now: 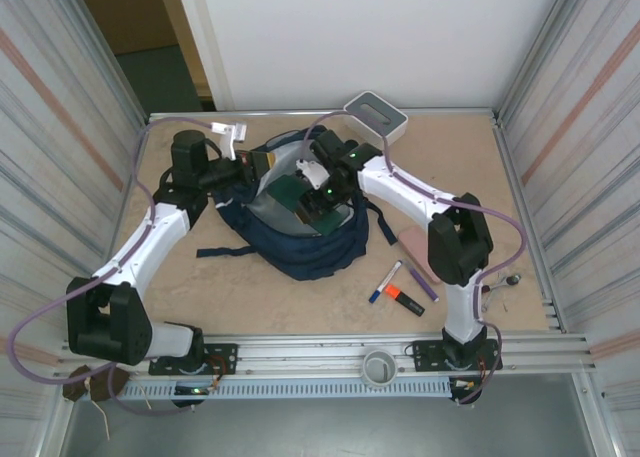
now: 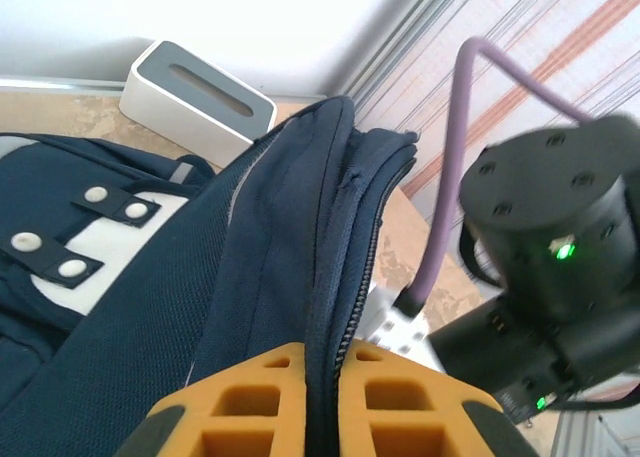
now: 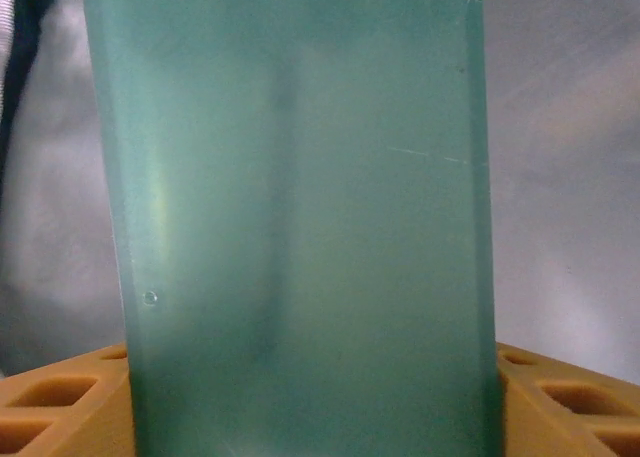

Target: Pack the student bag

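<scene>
Top external: left gripper (image 2: pixel 325 382) clamped on the mouth edge of the student bag (image 1: pixel 300 252), mid-table nearer the far edge, bare table (image 1: pixel 260 302) near-left. Then right gripper (image 3: pixel 310 402) straddles a green flat item (image 3: pixel 300 177) over the bag mouth; gripped or loose, cannot tell.

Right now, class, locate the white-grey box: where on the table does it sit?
In the top view the white-grey box sits at the far edge of the table, right of centre, just behind the student bag.

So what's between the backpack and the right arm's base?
A white-and-blue marker, an orange highlighter and a purple pen, in the top view.
</scene>
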Controlling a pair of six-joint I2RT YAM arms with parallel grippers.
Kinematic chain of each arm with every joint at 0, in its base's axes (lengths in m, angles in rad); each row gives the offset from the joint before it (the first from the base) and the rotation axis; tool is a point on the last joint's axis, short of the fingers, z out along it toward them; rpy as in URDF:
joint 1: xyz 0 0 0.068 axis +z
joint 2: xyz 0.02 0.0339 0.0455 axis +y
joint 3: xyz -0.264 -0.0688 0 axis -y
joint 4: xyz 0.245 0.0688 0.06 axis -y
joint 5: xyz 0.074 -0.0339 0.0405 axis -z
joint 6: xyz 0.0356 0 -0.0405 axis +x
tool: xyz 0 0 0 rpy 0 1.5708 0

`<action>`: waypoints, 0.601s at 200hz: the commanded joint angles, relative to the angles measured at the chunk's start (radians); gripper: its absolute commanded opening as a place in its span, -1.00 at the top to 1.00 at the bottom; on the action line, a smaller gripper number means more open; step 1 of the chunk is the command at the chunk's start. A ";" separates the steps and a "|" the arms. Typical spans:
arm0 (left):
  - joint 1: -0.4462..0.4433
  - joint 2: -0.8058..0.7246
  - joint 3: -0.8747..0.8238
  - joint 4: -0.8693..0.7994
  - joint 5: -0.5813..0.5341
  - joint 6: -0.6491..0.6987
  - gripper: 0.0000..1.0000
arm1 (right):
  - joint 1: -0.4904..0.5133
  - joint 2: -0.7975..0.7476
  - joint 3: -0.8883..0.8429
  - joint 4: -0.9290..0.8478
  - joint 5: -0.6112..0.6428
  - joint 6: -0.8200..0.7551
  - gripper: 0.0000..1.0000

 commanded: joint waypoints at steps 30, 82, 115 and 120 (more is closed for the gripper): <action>0.008 -0.022 0.040 0.141 0.061 -0.068 1.00 | 0.020 -0.107 -0.222 0.320 0.090 0.076 -0.75; 0.011 -0.022 0.022 0.140 0.059 -0.058 1.00 | 0.025 -0.211 -0.454 0.411 0.136 0.094 -0.82; 0.011 -0.025 0.016 0.137 0.059 -0.061 1.00 | 0.059 -0.172 -0.483 0.454 0.208 0.028 -0.72; 0.011 -0.025 0.014 0.137 0.060 -0.061 1.00 | 0.065 -0.166 -0.487 0.468 0.219 0.020 -0.68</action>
